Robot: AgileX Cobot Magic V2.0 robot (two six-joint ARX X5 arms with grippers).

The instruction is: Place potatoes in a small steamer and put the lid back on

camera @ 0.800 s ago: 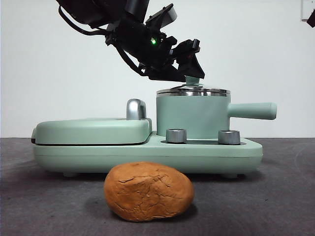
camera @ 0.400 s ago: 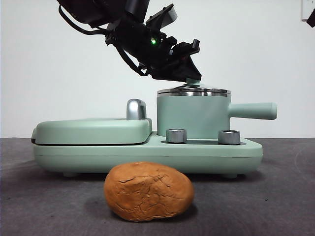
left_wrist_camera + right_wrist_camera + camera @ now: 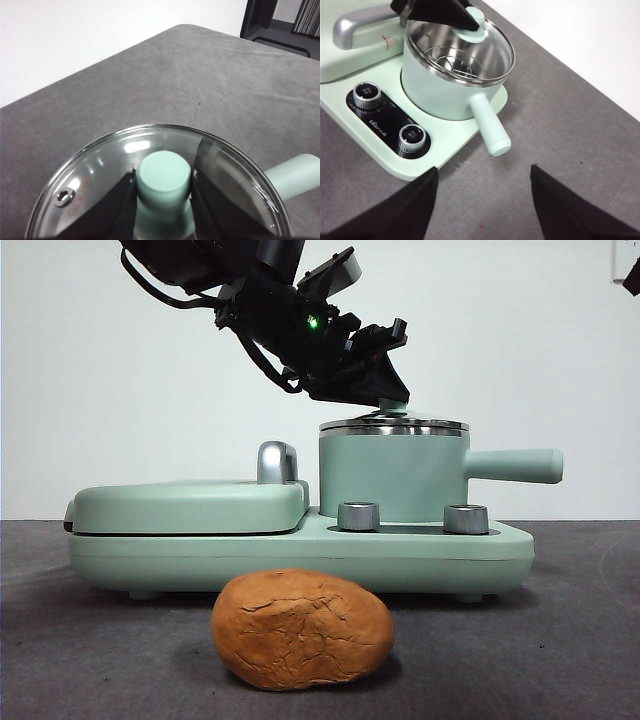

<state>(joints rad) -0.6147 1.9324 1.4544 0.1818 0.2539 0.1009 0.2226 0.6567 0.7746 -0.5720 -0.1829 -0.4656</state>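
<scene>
The potato point(image 3: 302, 630), orange-brown with cracked skin, lies on the grey table in front of the appliance. The small steamer point(image 3: 390, 475) stands on the base's right half, its side handle point(image 3: 512, 465) pointing right. The glass lid point(image 3: 392, 426) rests on the steamer's rim. My left gripper point(image 3: 385, 390) reaches down from the upper left and is shut on the lid's mint-green knob point(image 3: 164, 175), one black jaw on each side. The right wrist view shows the steamer point(image 3: 445, 90) with the lid point(image 3: 470, 52) from above; my right gripper point(image 3: 482, 172) hangs open over the table, apart from everything.
The mint-green base holds a flat closed griddle cover point(image 3: 185, 505) with a chrome handle point(image 3: 277, 460) left of the steamer. Two steel dials point(image 3: 358, 516) point(image 3: 465, 518) face forward. A black tip of the waiting arm point(image 3: 632, 278) shows at the top right corner.
The left gripper has closed on the lid's knob. The lid, steamer and potato have not moved.
</scene>
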